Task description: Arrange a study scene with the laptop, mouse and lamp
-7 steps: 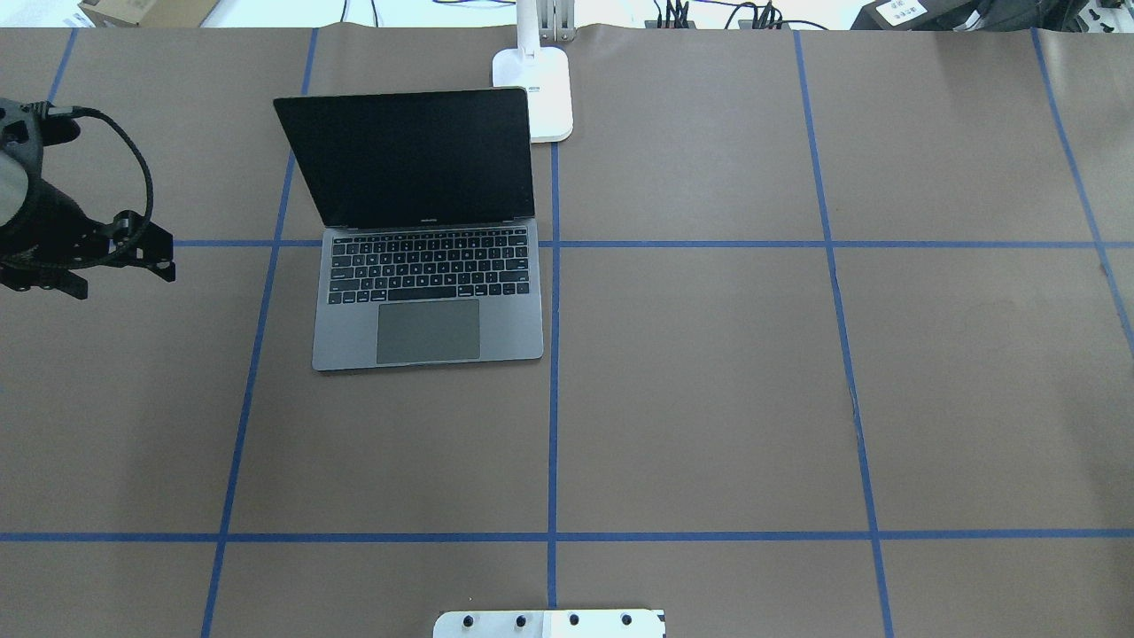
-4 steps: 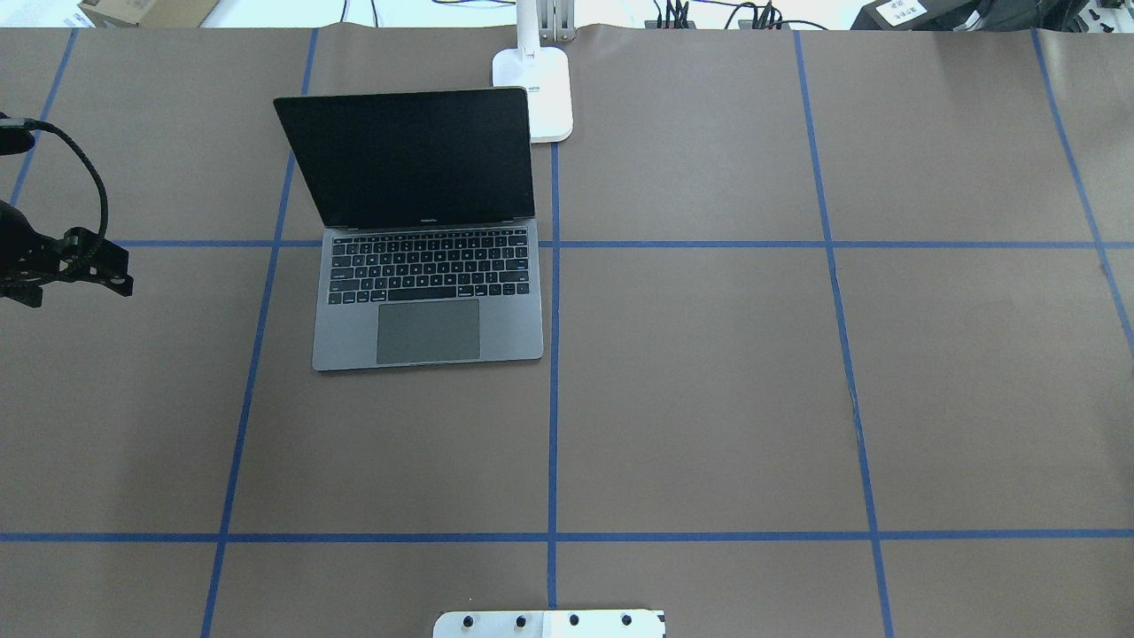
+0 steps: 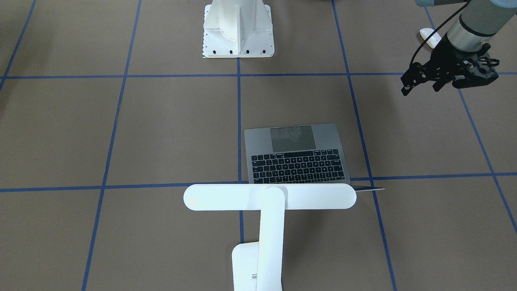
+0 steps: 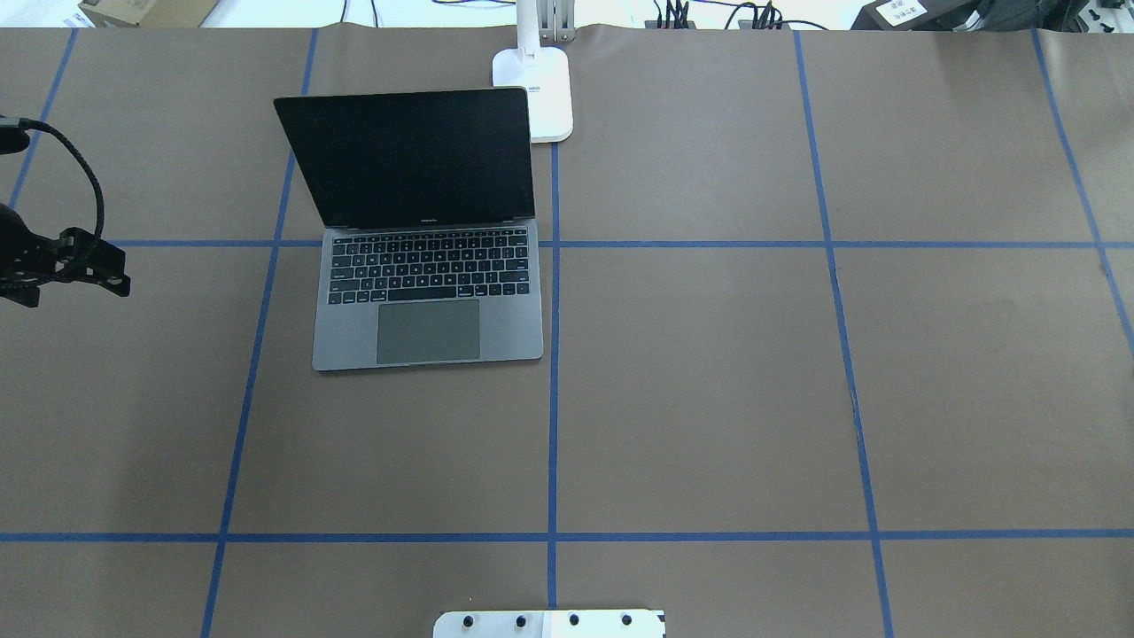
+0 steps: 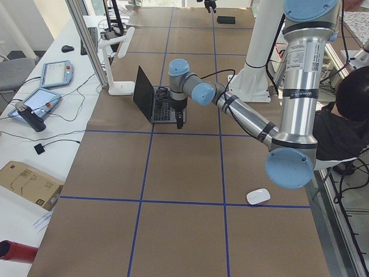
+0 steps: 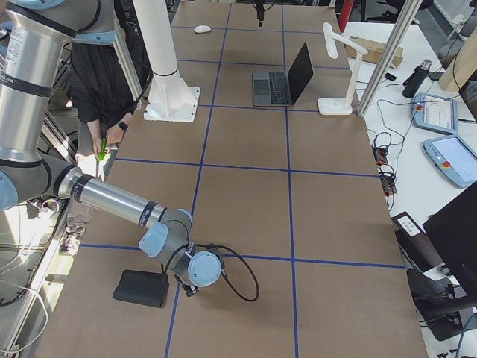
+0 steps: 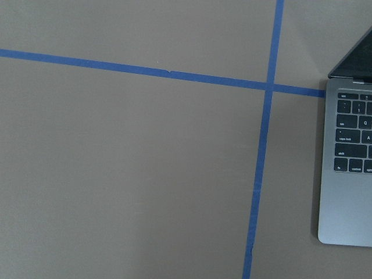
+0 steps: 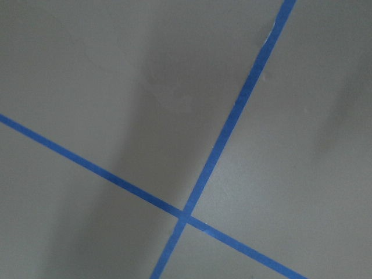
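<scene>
The laptop point(image 4: 425, 292) stands open left of the table's middle, also seen in the front view point(image 3: 297, 155) and left wrist view point(image 7: 349, 174). The lamp point(image 3: 270, 197) stands behind its lid; its base point(image 4: 542, 93) is at the table's far edge. The mouse point(image 3: 430, 37) lies near the robot's side on the left, also in the left view point(image 5: 258, 196). My left gripper point(image 3: 464, 76) hovers empty between mouse and laptop, looking open. My right gripper point(image 6: 197, 272) hangs low beside a black mat point(image 6: 141, 287); it is open.
The white bolted pedestal point(image 3: 238, 28) stands at the robot's edge of the table. Blue tape lines grid the brown table cover point(image 4: 709, 399). A person stands behind the pedestal in the right view point(image 6: 104, 89). Tablets and cables lie on the side bench point(image 5: 40, 98).
My left arm has drawn back to the left, away from the laptop, then almost stopped. Laptop and lamp have not moved.
</scene>
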